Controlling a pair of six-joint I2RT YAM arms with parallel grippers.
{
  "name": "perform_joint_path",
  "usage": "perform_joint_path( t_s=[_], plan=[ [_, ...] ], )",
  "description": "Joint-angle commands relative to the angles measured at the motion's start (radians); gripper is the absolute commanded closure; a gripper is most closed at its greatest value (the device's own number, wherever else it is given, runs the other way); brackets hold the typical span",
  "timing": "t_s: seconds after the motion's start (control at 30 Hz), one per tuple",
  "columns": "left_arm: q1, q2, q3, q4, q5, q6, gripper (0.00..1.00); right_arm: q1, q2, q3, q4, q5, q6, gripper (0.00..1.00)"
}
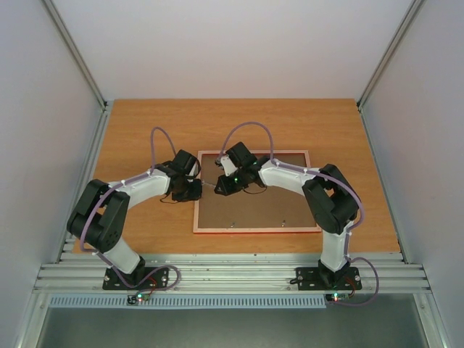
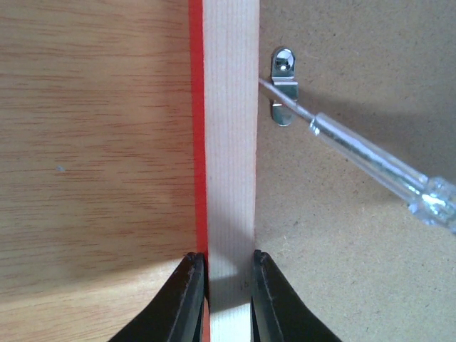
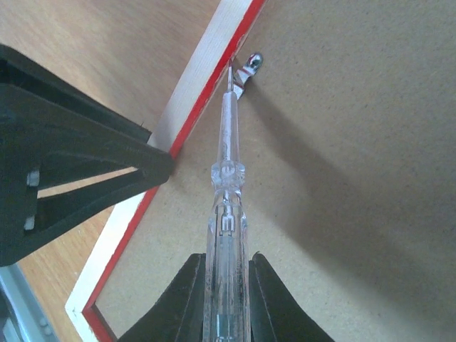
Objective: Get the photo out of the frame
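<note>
1. Two hands were on the frame, which lay face down around the worktop's middle, brown backing board up; the left hand was clenched on the frame's left rail.
2. The right hand grasped a clear screwdriver, tip at a metal clip; the step looked like freeing the backing; the next move seemingly called for levering that clip aside without slipping.
3. The photo was hidden, presumably beneath the board; other clips were visible along the board's near edge.
</note>
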Motion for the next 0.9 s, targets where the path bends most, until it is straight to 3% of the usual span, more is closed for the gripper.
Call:
perform_joint_path(
  t_s=[0.0, 0.47, 0.87],
  plan=[
    [-0.003, 0.034, -0.006, -0.009, -0.014, 0.007, 0.85, 0.014, -0.027, -0.021, -0.099, -0.012, -0.022, 0.99],
    [-0.003, 0.025, -0.013, -0.022, -0.029, -0.002, 0.85, 0.008, -0.106, -0.097, -0.072, 0.119, -0.01, 0.99],
    [-0.003, -0.015, -0.014, -0.042, -0.037, -0.019, 0.83, -0.004, -0.214, -0.176, -0.031, 0.106, -0.034, 0.99]
  ],
)
